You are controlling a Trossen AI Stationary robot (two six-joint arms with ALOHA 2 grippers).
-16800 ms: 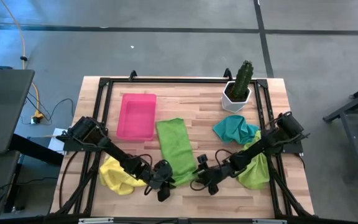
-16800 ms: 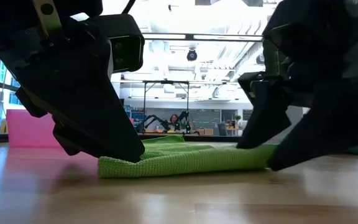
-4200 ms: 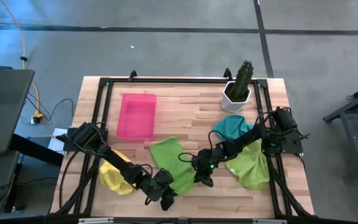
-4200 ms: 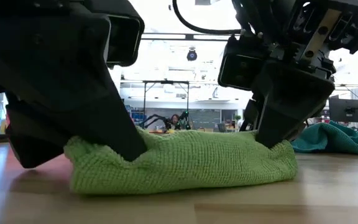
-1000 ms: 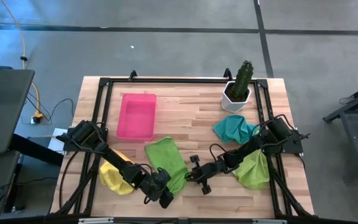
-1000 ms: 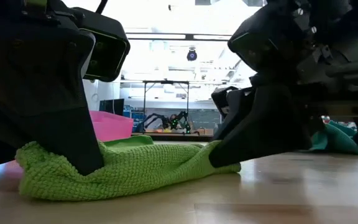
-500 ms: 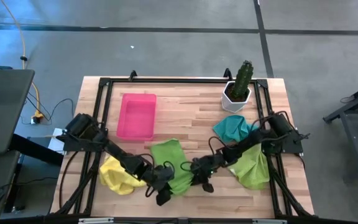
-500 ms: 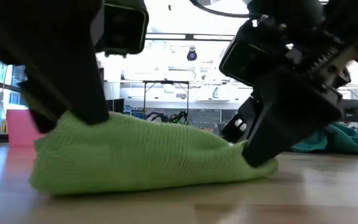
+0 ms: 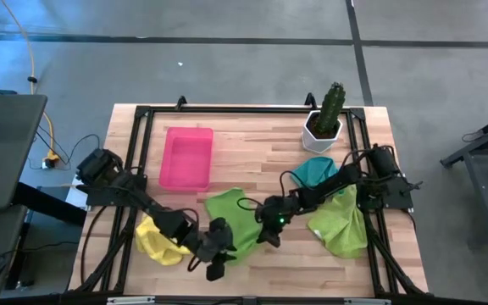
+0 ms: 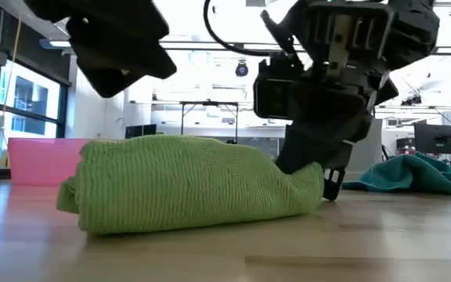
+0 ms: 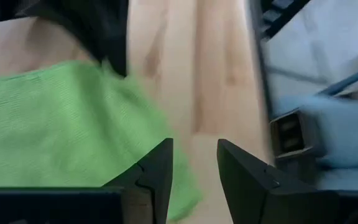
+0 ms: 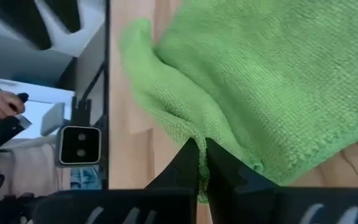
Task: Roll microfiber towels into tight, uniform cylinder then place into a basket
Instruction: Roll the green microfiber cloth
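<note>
While you scan from the left, note the yellow towel [image 9: 155,239] lying crumpled at the front-left of the table [image 9: 252,144], under the left arm, where it waits its turn. Behind it the pink basket [image 9: 186,158] sits empty near the back-left corner, well apart from the work, so a finished roll will have to be carried to it.

Your left gripper [image 9: 213,258] hovers at the front edge of the green towel [image 9: 234,219]. Its wrist view shows the fingers [image 11: 156,177] spread with bare wood in the gap and the cloth just beside them, gripping nothing. From the low view it hangs above the towel's left end, so I judge it is free to regrip.

That towel lies mid-table, bunched into a loose, fat hump, not a tight cylinder; the low view shows it thick at one end and tapering toward the other. The roll looks only begun.

Your right gripper [image 9: 269,222] is at the towel's right edge, fingers pinched together on a fold of the green cloth [image 12: 191,134], seemingly to anchor that end while the other side is worked. With only one end held, the hump may skew.

Farther right, the teal towel [image 9: 313,172] and another lime towel [image 9: 337,222] lie crumpled beneath the right arm, unrolled. The cactus pot [image 9: 323,129] stands at the back-right, out of the way.
</note>
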